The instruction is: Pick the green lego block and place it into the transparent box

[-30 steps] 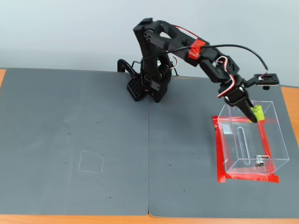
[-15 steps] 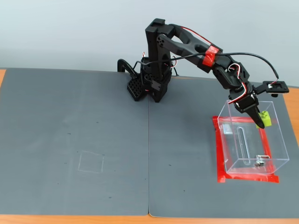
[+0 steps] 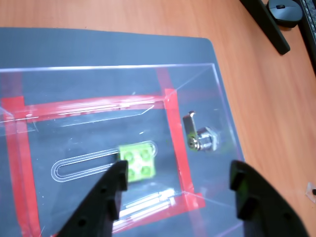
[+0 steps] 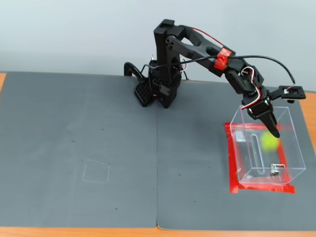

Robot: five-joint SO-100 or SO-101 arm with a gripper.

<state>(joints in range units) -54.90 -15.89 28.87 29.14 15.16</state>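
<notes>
The end effector [image 3: 180, 185] hangs over the transparent box [image 4: 294, 148] with its two fingers spread wide and nothing between them; it is released. In the wrist view the green lego block [image 3: 138, 161] sits below the fingers, studs up, inside the box outline, next to the elongated slot in the box floor. In the fixed view the block [image 4: 269, 141] appears as a blurred green patch inside the box, so it is judged to be falling or just landing; whether it rests on the floor of the box cannot be told.

The box stands near the right edge of the desk [image 4: 74, 148], on a red tape frame [image 4: 231, 158], with its metal latch [image 3: 197, 138] on the side wall.

Risks from this position:
- Bounce: the light block may rebound off the hard floor or a wall and come to rest tilted.
- Rim contact: the lower fingertip is close to the box opening; a sideways retreat could catch a thin wall and push the box off the tape frame.
- Recommended retreat: upward first.
</notes>
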